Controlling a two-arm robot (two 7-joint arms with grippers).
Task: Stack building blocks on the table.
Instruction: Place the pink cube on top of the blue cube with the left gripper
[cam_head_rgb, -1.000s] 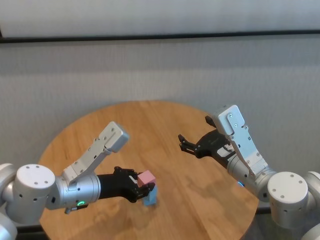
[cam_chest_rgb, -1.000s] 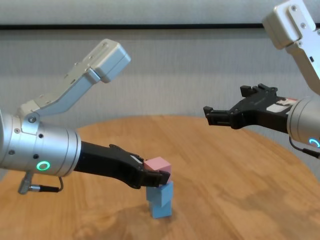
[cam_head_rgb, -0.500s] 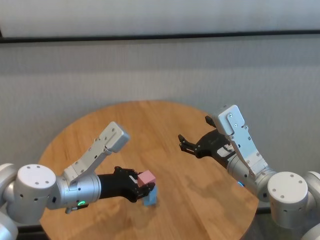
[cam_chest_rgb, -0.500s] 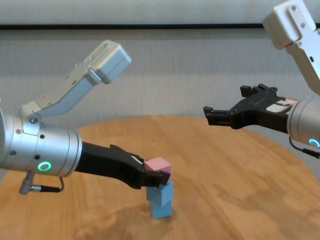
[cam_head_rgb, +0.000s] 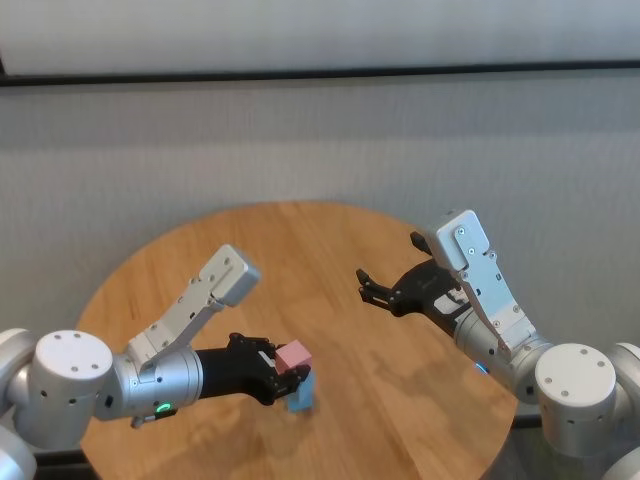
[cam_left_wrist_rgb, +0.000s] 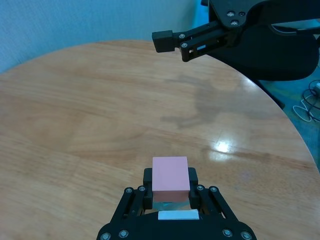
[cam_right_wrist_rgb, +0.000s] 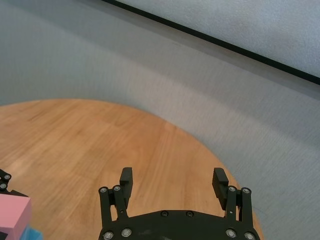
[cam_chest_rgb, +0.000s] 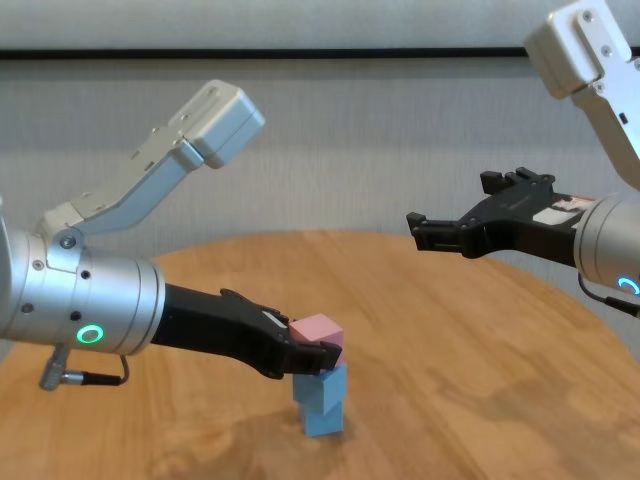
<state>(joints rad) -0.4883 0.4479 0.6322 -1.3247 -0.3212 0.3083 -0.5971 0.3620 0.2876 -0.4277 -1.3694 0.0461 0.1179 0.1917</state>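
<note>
Nearest to me, toward the table's (cam_chest_rgb: 520, 400) front edge, stands the little tower: two light blue blocks (cam_chest_rgb: 321, 405), one set on the other, resting on the wood. The pink block (cam_chest_rgb: 317, 329) sits right at the top of that tower, pinched between the fingers of the left gripper (cam_chest_rgb: 312, 355), which reaches in low and nearly level from the tower's left. I'd guess it comes in sideways like that so the claw clears the blue pair and only the pink cube meets them. Whether the pink block's underside is fully seated on the upper blue one, or a hair above it, I cannot tell; from the chest view they look touching. In the left wrist view the pink block (cam_left_wrist_rgb: 170, 173) is squarely clamped, with a sliver of blue showing beneath it.

Farther back, beyond the tower and off to its right, the right gripper (cam_head_rgb: 385, 288) hangs in the air above the table, its claw spread wide and holding nothing. It looks parked there, well apart from the tower, likely to keep out of the way.
</note>
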